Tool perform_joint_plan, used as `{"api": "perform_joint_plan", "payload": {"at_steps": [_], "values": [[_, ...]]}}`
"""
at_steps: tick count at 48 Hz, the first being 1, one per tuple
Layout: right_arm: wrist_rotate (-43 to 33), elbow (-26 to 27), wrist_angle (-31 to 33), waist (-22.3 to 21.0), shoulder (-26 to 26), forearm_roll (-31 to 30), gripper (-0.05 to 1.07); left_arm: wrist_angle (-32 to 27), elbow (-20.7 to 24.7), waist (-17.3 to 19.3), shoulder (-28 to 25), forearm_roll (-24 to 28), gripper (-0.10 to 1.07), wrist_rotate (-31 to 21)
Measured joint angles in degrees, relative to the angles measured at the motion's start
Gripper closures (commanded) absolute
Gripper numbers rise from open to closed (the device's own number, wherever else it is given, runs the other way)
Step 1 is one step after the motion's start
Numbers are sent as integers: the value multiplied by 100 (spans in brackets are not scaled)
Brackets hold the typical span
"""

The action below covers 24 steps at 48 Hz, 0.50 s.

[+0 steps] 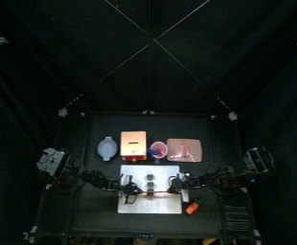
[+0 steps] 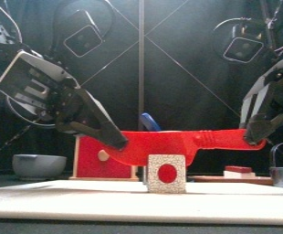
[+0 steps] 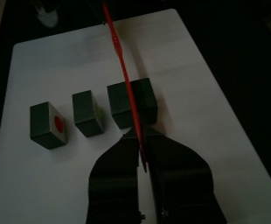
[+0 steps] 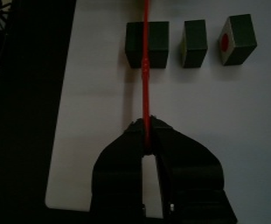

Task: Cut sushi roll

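Observation:
The sushi roll lies as three dark chunks on the white board (image 3: 214,79): a larger chunk (image 3: 135,101), a middle one (image 3: 89,114) and an end slice (image 3: 47,123) with a red centre. The right wrist view shows them too (image 4: 145,44). In the front view one slice (image 2: 166,173) stands with its red centre facing me. A red knife (image 2: 169,143) spans between both grippers. My left gripper (image 3: 141,147) is shut on one end and my right gripper (image 4: 144,131) on the other. The blade (image 3: 124,70) runs edge-on over the larger chunk.
Behind the board (image 1: 171,172) stand a grey bowl (image 1: 106,147), a tan block (image 1: 136,146), a pink cup with a blue object in it and a pink tray (image 1: 185,149). A small orange oblong object (image 1: 190,205) lies at the board's front right corner.

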<state>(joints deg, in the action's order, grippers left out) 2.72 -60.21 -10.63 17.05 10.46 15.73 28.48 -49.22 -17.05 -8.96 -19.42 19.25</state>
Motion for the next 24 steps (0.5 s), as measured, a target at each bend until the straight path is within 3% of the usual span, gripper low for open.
{"api": "perform_joint_plan", "payload": {"at_steps": [24], "values": [[0, 158, 0, 308, -650, 598, 70, -413, 255, -246, -475, -9, 60, -26]]}}
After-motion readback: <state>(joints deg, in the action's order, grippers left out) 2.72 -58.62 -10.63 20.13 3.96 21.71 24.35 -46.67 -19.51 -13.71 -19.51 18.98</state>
